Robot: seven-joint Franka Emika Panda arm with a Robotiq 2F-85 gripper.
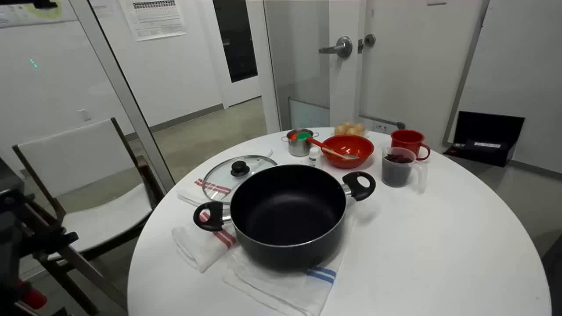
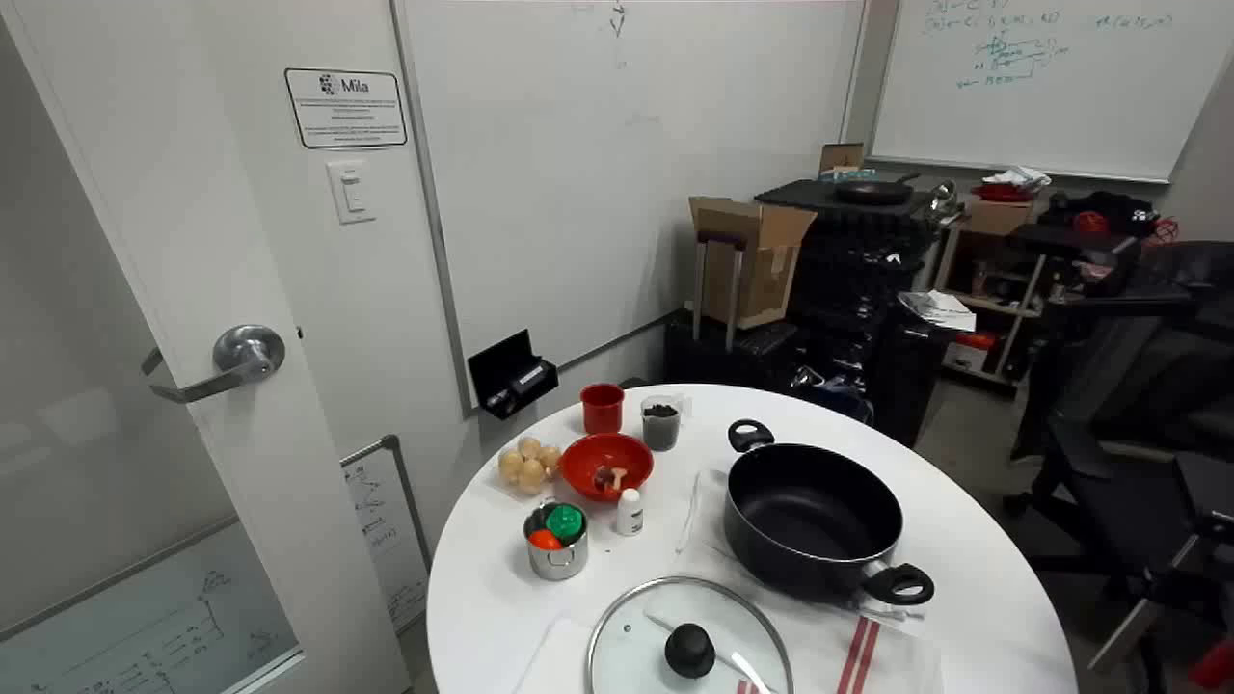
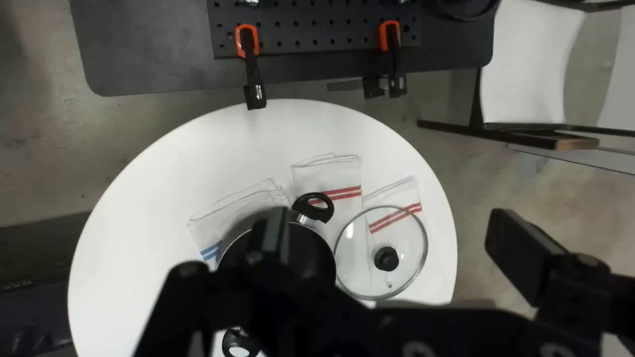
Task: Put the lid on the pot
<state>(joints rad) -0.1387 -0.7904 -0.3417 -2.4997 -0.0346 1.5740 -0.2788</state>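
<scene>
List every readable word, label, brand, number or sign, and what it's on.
"Mila": wall sign in an exterior view; its finer lines are too small to read.
Upper-right whiteboard, same view: handwriting, too small and faint to read.
Low board, lower left there: handwriting, illegible.
White bottle: label too small.
Wall poster: print too small.
Black case: label too small.
Pot and lid: no lettering discernible.

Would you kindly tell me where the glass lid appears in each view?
In an exterior view: lid, just left of centre.
In an exterior view: lid, bottom middle, cut off.
In the wrist view: lid, below and right of centre.
Shared landmark: the black pot, beside it.
</scene>
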